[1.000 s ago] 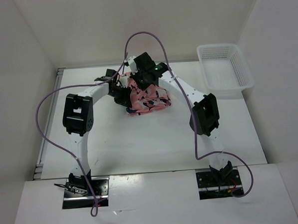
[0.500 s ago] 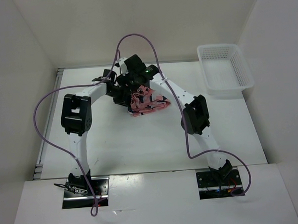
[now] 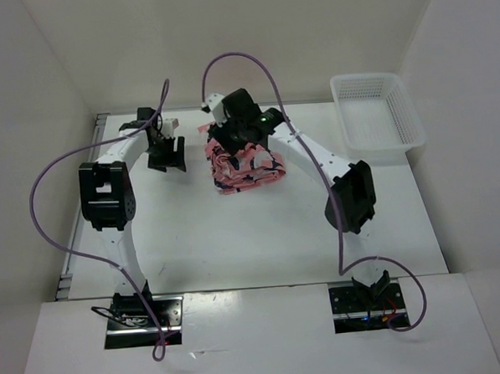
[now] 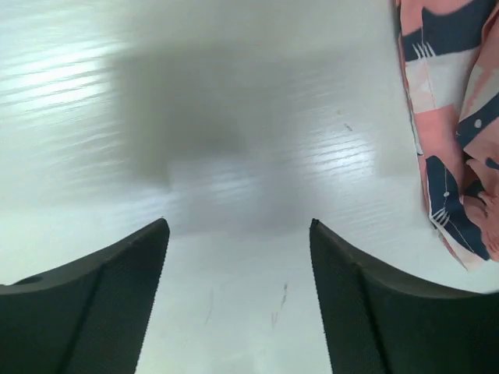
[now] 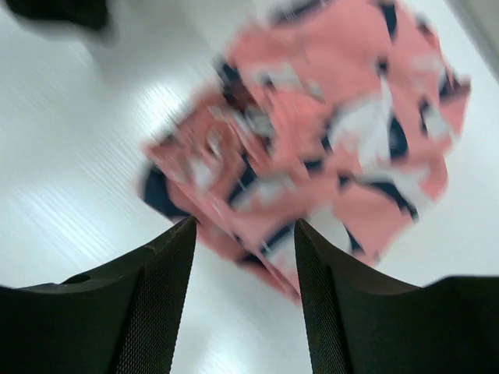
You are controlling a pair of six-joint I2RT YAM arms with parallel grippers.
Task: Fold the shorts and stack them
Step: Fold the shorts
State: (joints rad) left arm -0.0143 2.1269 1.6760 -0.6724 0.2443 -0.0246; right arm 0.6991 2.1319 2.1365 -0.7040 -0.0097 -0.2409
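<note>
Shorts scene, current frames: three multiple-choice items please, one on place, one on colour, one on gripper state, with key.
1. Where does the white mesh basket stand?
A) far right of the table
B) near left
C) dead centre

2. What is the base colour of the shorts?
A) green
B) coral pink
C) grey

3. What is the left gripper doing?
A) shut on the shorts
B) shut on the basket
C) open over bare table

Key: A, the top view shows it at the far right edge. B, the fabric is pink with a navy-and-white print. C, the left wrist view shows only table between its spread fingers, with the shorts off to one side.
</note>
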